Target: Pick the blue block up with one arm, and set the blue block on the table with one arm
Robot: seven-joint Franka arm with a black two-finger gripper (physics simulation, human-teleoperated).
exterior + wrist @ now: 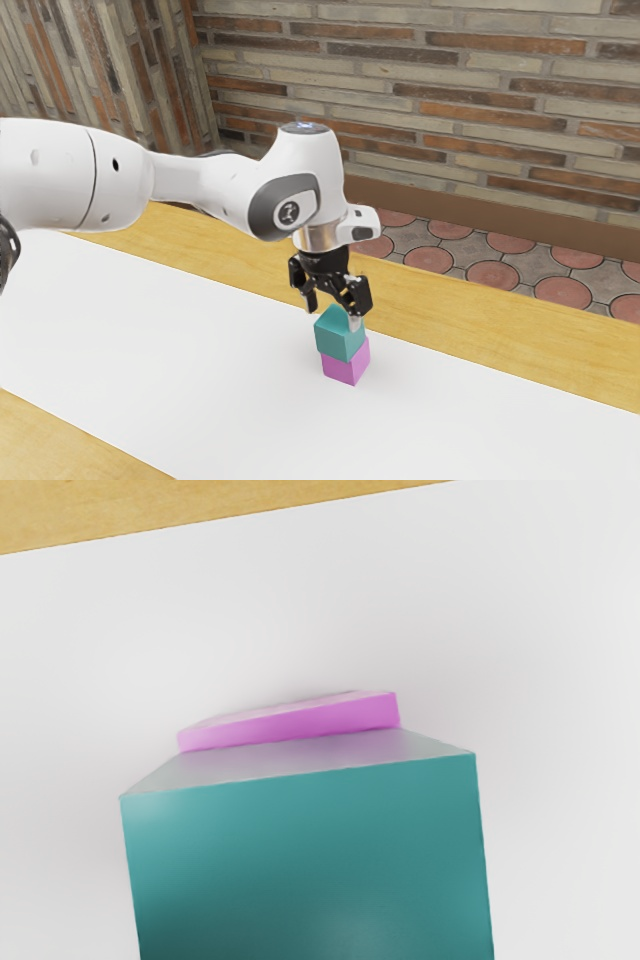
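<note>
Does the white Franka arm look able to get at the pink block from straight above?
Probably not: the teal block covers most of the pink block from above, directly under the black gripper.

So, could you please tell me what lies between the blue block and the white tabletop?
The pink block lies between the blue block and the white tabletop, as the exterior view shows.

Teal block (338,339) (plus pink block (345,368)).
</note>
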